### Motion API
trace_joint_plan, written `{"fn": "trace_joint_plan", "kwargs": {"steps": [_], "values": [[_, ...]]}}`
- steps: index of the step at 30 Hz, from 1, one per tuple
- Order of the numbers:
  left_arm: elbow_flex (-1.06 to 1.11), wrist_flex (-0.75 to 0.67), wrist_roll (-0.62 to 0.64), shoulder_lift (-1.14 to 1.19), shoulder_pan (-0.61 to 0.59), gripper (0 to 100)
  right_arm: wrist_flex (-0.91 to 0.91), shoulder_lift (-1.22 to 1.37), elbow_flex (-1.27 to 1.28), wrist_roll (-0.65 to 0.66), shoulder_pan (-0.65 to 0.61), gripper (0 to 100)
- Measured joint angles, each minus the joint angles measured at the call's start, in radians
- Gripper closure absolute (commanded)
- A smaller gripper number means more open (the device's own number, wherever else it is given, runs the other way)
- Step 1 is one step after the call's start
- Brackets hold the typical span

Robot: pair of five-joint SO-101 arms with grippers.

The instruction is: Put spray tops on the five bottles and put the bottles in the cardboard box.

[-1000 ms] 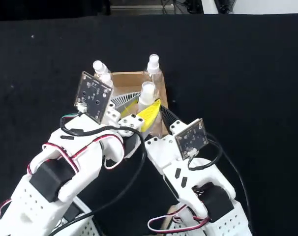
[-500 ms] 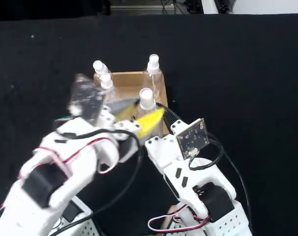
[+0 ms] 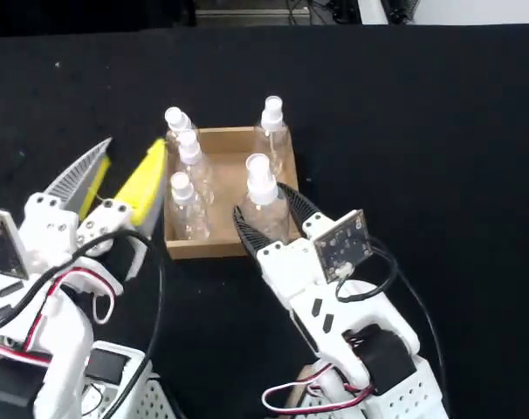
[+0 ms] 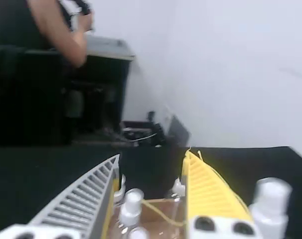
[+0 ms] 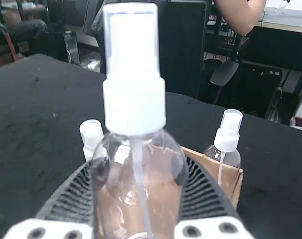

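Note:
The cardboard box (image 3: pixel 225 249) holds bottles with white spray tops: three along its left side (image 3: pixel 188 150) and one at the far right corner (image 3: pixel 271 115). At the near right corner is another capped bottle (image 3: pixel 261 179), with my right gripper (image 3: pixel 258 199) shut on its clear body. That held bottle (image 5: pixel 136 149) stands between the black fingers (image 5: pixel 71 194) in the right wrist view. My left gripper (image 3: pixel 133 144) hangs open to the left of the box, its grey and yellow fingers (image 3: pixel 144 179) spread with nothing between them. The left wrist view looks past the left gripper (image 4: pixel 151 157) to spray tops (image 4: pixel 133 199) below.
Black cloth covers the table (image 3: pixel 422 131), with free room to the right of and behind the box. White arm bases (image 3: pixel 360 349) crowd the near edge. Dark furniture and a person stand in the room beyond the table.
My left arm has pulled back from the held bottle's spray top and swung out to the left of the box, its gripper now open. The right arm and its bottle have stayed put.

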Motion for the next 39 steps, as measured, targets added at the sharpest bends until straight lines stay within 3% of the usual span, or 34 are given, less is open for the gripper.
{"fn": "trace_joint_plan", "kwargs": {"steps": [8,17,23,35,39], "values": [[0.224,-0.008,0.0,-0.066,-0.18,81,-0.201,0.0,0.144,-0.109,0.121,97.4],[0.566,-0.269,0.0,-0.063,-0.354,81,-0.459,0.0,0.31,-0.109,0.132,97.5],[0.712,-0.376,0.0,-0.061,-0.365,81,-0.523,0.0,0.319,-0.044,0.135,98.7],[0.954,-0.626,0.0,-0.063,-0.368,81,-0.529,0.0,0.344,-0.035,0.178,98.7],[1.013,-0.7,0.0,-0.063,-0.368,81,-0.413,0.038,0.249,-0.035,0.18,98.7]]}}
